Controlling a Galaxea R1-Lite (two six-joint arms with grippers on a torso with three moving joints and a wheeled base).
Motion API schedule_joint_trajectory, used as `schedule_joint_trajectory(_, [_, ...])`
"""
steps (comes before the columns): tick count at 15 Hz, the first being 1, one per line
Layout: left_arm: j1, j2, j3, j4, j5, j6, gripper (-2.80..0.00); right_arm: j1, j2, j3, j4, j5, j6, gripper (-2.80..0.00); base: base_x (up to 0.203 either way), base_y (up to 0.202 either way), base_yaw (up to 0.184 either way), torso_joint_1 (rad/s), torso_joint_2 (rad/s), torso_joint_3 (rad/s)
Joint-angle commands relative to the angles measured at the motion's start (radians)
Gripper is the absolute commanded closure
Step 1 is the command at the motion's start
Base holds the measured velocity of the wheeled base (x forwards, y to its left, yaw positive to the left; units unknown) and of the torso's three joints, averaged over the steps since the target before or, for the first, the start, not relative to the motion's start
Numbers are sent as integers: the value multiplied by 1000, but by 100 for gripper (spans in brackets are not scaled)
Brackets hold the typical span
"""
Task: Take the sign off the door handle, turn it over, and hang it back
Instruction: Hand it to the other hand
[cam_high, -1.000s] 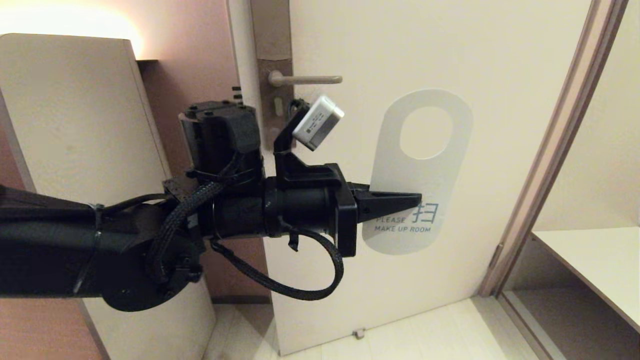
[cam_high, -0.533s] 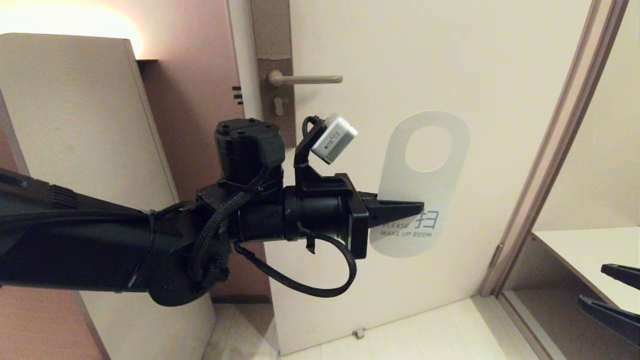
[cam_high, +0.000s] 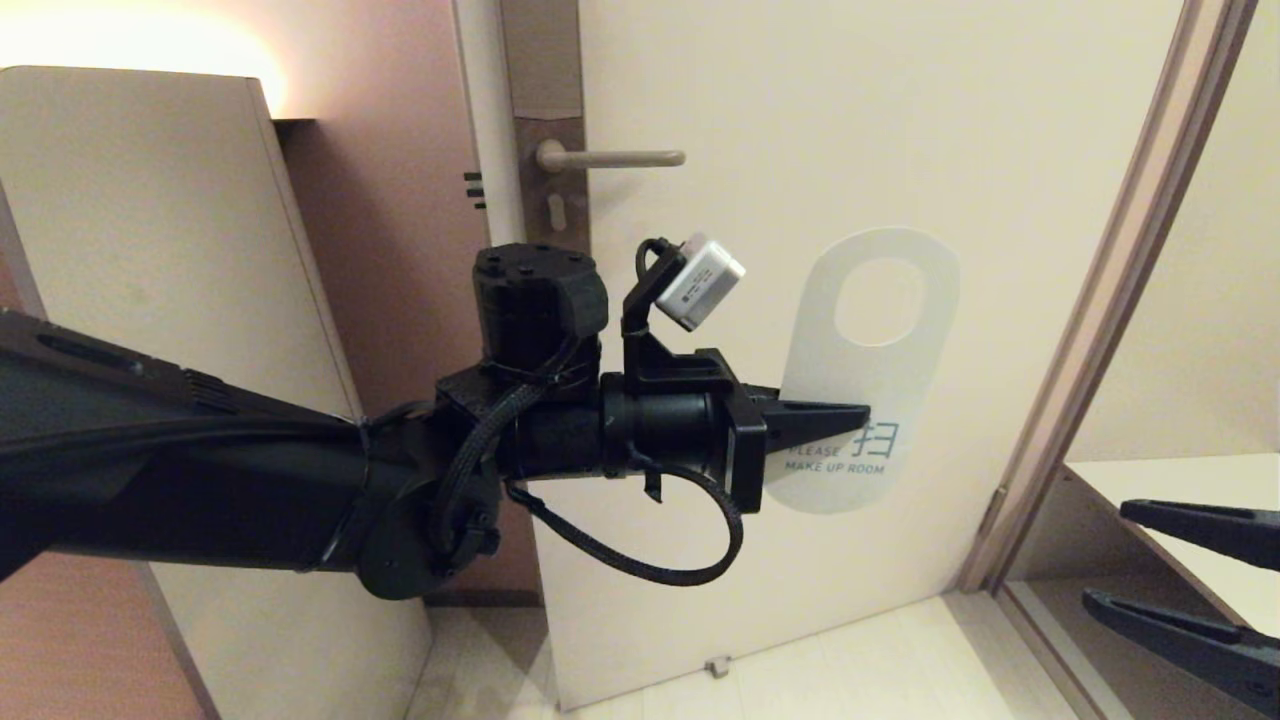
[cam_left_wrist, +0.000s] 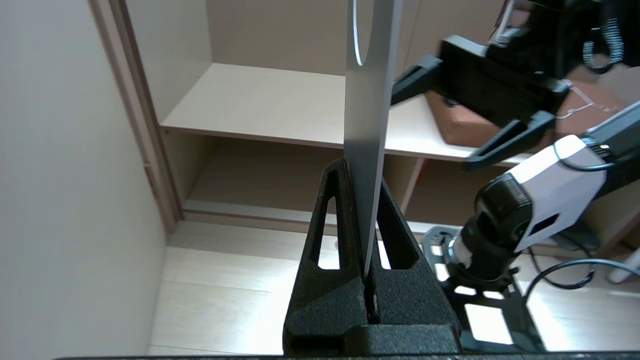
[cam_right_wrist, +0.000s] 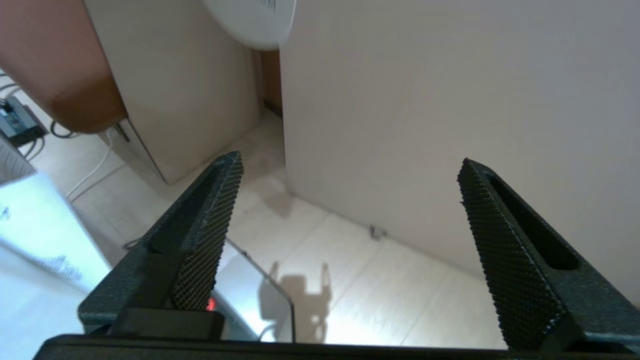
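the left gripper (cam_high: 815, 418) is clamped on the lower part of the door hanger sign (cam_high: 875, 370), gripping it edge-on. the sign is off the door handle (cam_high: 608, 158), below it and toward the door frame, long axis upright, hanging hole uppermost. the right gripper (cam_high: 1185, 565), jaws apart and empty, sits below the sign on the frame side, nearer its lower end, placed for a likely handover to flip it.

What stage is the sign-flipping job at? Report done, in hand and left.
Done: the sign is off the door handle, which is bare. In hand: the left gripper pinches the sign's lower part, printed side facing the camera; the right gripper is open, low at the right, touching nothing. Left: turn the sign over and hang it back.
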Motion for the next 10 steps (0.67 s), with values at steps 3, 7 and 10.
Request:
schedule_joint_trajectory(3, [-7,20,-7,-51,-2,-47,0,2,142,2,-129,115,-6,-280,0,0,0,0,0,0])
schedule_joint_trajectory(7, [-37,29,-12,-85,-1,-90,0,47,219,3,-217,129,-3,-280,0,0,0,0,0,0])
schedule_joint_trajectory(10, [-52,66,-41,-89,-1,-93,0,134,279,0,-307,129,1,-280,0,0,0,0,0,0])
